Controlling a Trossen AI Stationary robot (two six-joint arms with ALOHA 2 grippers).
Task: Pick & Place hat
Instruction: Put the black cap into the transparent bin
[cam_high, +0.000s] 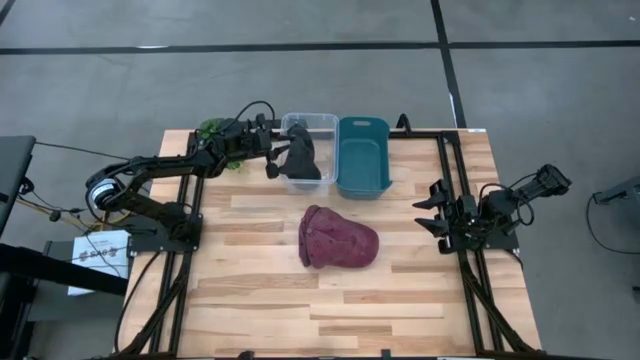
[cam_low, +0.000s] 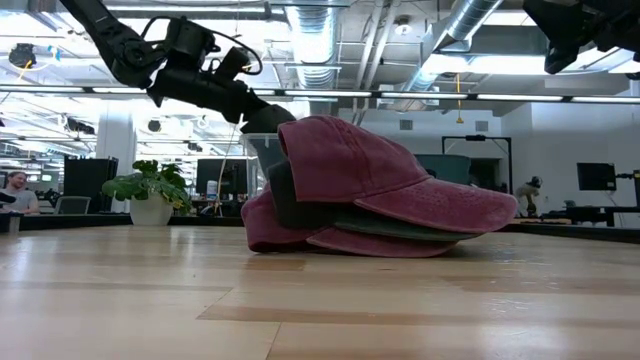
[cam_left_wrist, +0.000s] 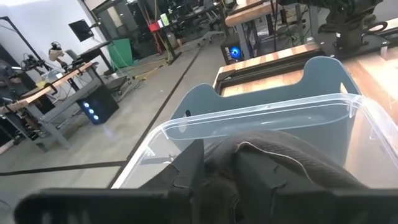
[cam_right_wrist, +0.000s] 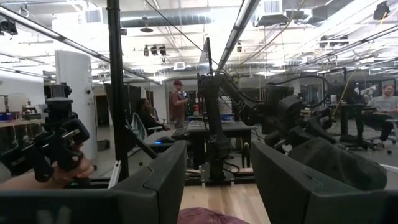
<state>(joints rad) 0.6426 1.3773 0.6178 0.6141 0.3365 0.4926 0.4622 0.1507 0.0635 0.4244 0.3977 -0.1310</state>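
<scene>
A dark grey hat (cam_high: 302, 158) is over the clear plastic bin (cam_high: 322, 122) at the table's far edge, with my left gripper (cam_high: 274, 152) shut on it. In the left wrist view the hat (cam_left_wrist: 292, 163) fills the space between my fingers, with the bin's rim (cam_left_wrist: 261, 113) beyond it. A pile of maroon hats (cam_high: 338, 238) lies mid-table. In the low view a dark hat (cam_low: 400, 228) is sandwiched inside that pile (cam_low: 380, 170). My right gripper (cam_high: 428, 212) waits open at the table's right side, touching nothing. My left gripper pinches the dark grey hat's cloth (cam_left_wrist: 219, 167) between its two fingers (cam_left_wrist: 186, 171), coming from the table's left side, slanting down. The hat spreads out beyond the fingers over the clear bin. Whether it rests on the bin's floor I cannot tell.
A teal bin (cam_high: 362, 155) stands right beside the clear bin, on its right. A green plant (cam_high: 212, 128) sits at the far left corner. Black rails (cam_high: 455, 180) run along both sides of the table. Bare wood (cam_high: 300, 310) lies in front of the maroon pile.
</scene>
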